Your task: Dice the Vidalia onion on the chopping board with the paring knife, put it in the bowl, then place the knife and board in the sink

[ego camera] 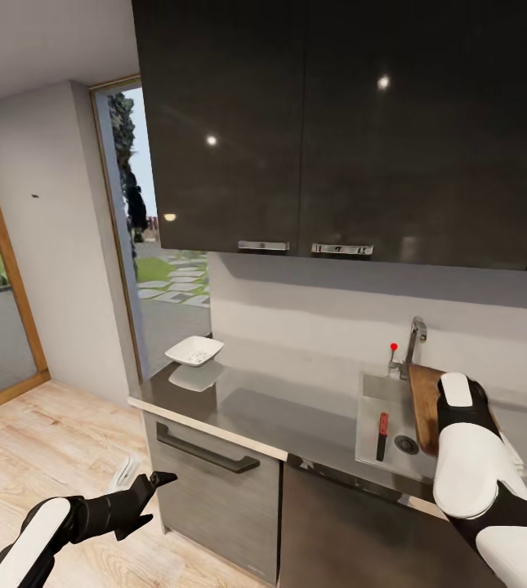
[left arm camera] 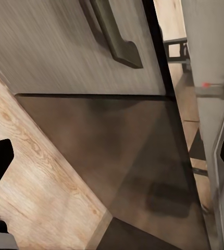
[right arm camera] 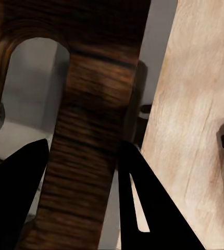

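Observation:
The dark brown chopping board (ego camera: 424, 406) stands tilted on edge over the right part of the sink (ego camera: 372, 418), next to the drain. My right gripper (right arm camera: 83, 146) is shut on the chopping board (right arm camera: 91, 104), on the strip beside its handle slot. The paring knife (ego camera: 382, 434), with its red handle, lies on the basin floor. At the countertop's (ego camera: 296, 400) far left corner sits the white bowl (ego camera: 194, 351). My left gripper (ego camera: 145, 488) hangs open, low in front of the cabinet. The Vidalia onion is in the bowl, diced.
A chrome tap (ego camera: 415, 336) with a red knob (ego camera: 393, 347) rises behind the sink. Dark wall cabinets (ego camera: 337, 122) hang overhead. A grey drawer front with a dark bar handle (ego camera: 207, 454) lies close to my left gripper (left arm camera: 112, 161). Wooden floor (ego camera: 42, 441) and a glass door extend to the left.

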Available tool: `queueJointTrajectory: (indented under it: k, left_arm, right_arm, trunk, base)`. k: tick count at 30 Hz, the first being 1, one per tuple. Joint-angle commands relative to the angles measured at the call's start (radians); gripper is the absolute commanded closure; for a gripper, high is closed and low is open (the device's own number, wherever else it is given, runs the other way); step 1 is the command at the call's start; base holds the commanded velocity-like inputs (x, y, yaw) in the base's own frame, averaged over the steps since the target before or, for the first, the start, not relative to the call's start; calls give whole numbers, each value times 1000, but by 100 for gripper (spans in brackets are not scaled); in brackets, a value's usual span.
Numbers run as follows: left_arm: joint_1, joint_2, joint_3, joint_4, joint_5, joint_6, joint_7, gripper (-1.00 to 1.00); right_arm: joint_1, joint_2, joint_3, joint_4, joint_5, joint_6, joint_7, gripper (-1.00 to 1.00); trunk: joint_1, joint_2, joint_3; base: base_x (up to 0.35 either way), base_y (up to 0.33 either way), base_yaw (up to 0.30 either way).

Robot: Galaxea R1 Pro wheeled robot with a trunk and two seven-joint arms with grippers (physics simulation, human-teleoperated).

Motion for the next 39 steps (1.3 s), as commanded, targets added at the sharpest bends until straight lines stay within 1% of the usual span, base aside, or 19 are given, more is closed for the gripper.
queueJointTrajectory:
  k: [1,5,7,10,14,24,33,35,36,39]
  left_arm:
    - [0,0,0,-1,11,2,9,-100]
    - [0,0,-1,-1,11,1,9,-100]
    - [0,0,-1,-1,10,1,9,-100]
    - [0,1,-1,0,10,1,9,-100]
    - [3,1,-1,0,9,1,9,-100]
    - [30,-5,-2,4,5,-2,11,-100]
    - [32,-6,-2,7,4,-2,11,-100]
    - [32,-6,-2,7,5,-2,11,-100]
    - [32,-6,-3,7,5,-2,10,-100]
    - [32,-6,-4,7,6,-1,10,-100]
  right_arm:
    - [0,-1,-1,-1,-4,8,2,100]
    - [0,1,-1,0,-25,-2,10,100]
    - [1,3,-2,-1,-34,-21,10,100]
    - [3,2,0,-1,-37,-66,11,100]
    - [6,-1,4,2,-38,-89,12,100]
    - [7,-3,8,43,-38,-83,12,100]
    - [6,-6,4,135,-38,-84,16,100]
    - [5,-8,4,155,-38,-85,37,100]
    - [5,-8,4,167,-39,-86,59,100]
    - [4,-22,3,205,-39,-87,98,100]
  trunk:
    - [0,-1,-1]
    - [0,-1,-1]
    - [0,-1,-1]
    - [0,-1,-1]
    - [0,-1,-1]
    - [0,-1,-1]
    - [0,-1,-1]
    - [0,-1,-1]
    - [0,-1,-1]
    - [0,-1,-1]
  base:
    - [0,0,0]
    - [0,0,0]
    - [0,0,0]
    - [0,0,0]
    - [0,0,0]
    - [49,-47,0]
    - [60,-148,0]
    - [17,-37,0]
    - [10,-21,0]
    - [4,-9,0]
